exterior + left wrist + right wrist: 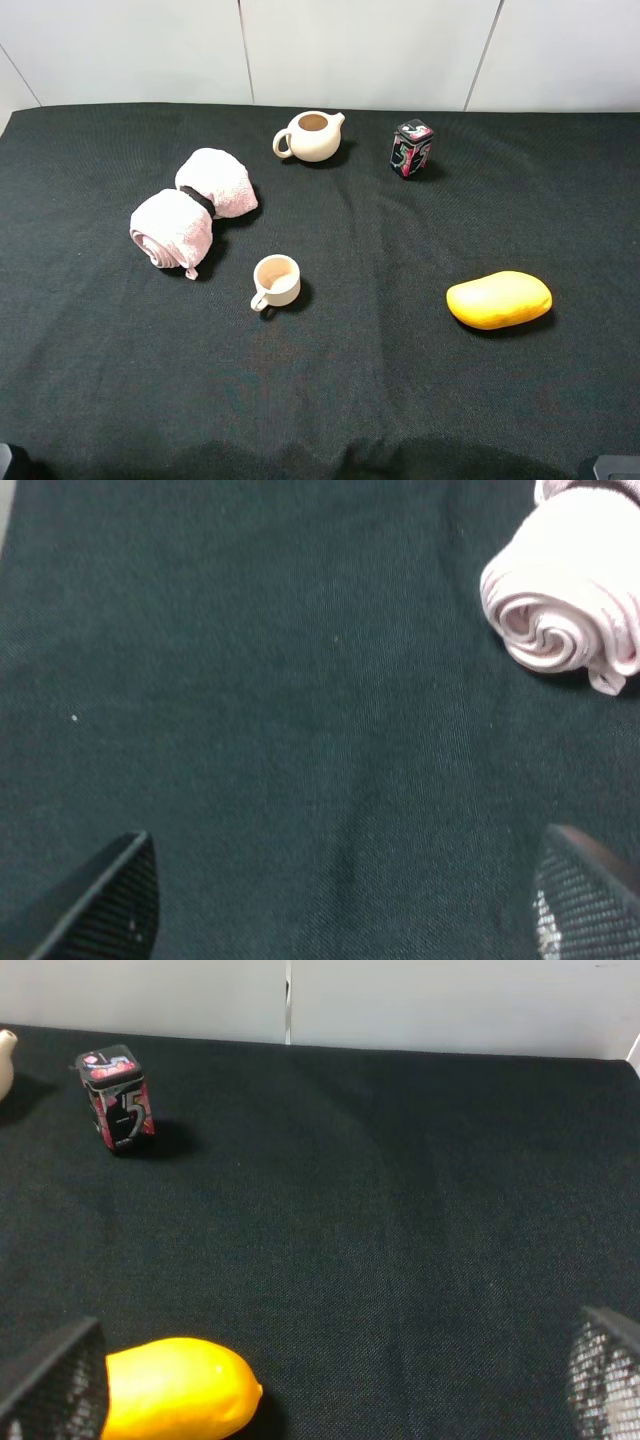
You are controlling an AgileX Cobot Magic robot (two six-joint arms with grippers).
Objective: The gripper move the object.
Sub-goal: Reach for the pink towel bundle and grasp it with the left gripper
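The pink rolled towel (195, 210), cinched by a dark band into two lobes, lies on the black cloth at the left middle. In the left wrist view one spiral end of the towel (565, 590) shows, well apart from my left gripper (340, 905). That gripper is open and empty over bare cloth, with only its two black fingertips (100, 900) showing. My right gripper (330, 1380) is also open and empty, with a fingertip beside the yellow mango-shaped thing (175, 1388). Neither claw shows clearly in the exterior high view.
A cream teapot (312, 135) and a small dark printed box (411, 148) stand at the back. A cream cup (277, 280) stands just right of the towel's near lobe. The yellow mango-shaped thing (498, 299) lies at the right. A white wall runs behind the table.
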